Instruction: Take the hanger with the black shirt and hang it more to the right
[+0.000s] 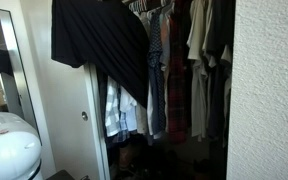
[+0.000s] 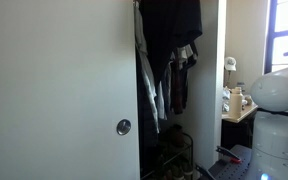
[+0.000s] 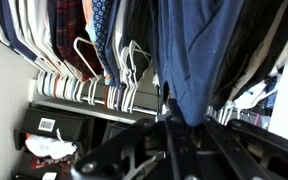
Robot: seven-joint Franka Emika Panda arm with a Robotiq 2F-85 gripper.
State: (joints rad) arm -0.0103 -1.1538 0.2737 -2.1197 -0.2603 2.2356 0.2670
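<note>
The black shirt [image 1: 99,40] hangs slanted at the top of the open closet, its body spread out in front of the other clothes. It also shows in an exterior view [image 2: 171,25] at the closet's top edge. The wrist view stands upside down, and there the shirt [image 3: 184,50] looks dark blue and fills the middle. My gripper [image 3: 181,125] is shut at the shirt's top end, with fabric pinched between the fingertips. The hanger is hidden inside the fabric and its hook does not show. The gripper is out of frame in both exterior views.
Several other shirts [image 1: 184,70] hang tightly on the rod [image 3: 84,105], on white hangers [image 3: 84,60]. A white closet door [image 2: 54,90] with a knob [image 2: 123,127] flanks the opening. A wall [image 1: 269,90] bounds the other side. The white robot base [image 1: 6,150] stands close by.
</note>
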